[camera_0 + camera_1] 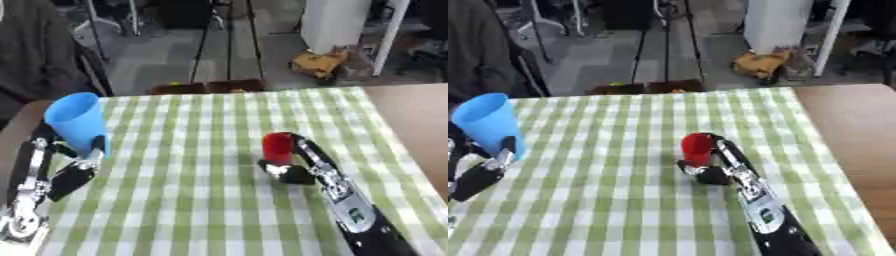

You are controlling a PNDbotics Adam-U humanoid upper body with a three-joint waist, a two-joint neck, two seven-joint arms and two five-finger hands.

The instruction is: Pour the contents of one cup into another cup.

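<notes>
Currently: left hand (74,162) curled round blue cup (77,122); right hand (293,167) curled round red cup (278,147). Both held; next, bring rims together, tilt.

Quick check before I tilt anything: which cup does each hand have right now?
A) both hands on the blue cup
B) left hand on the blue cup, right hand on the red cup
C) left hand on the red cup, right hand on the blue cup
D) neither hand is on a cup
B: the left hand is curled round the blue cup at the left of the checked cloth, and the right hand round the red cup near its middle.
</notes>
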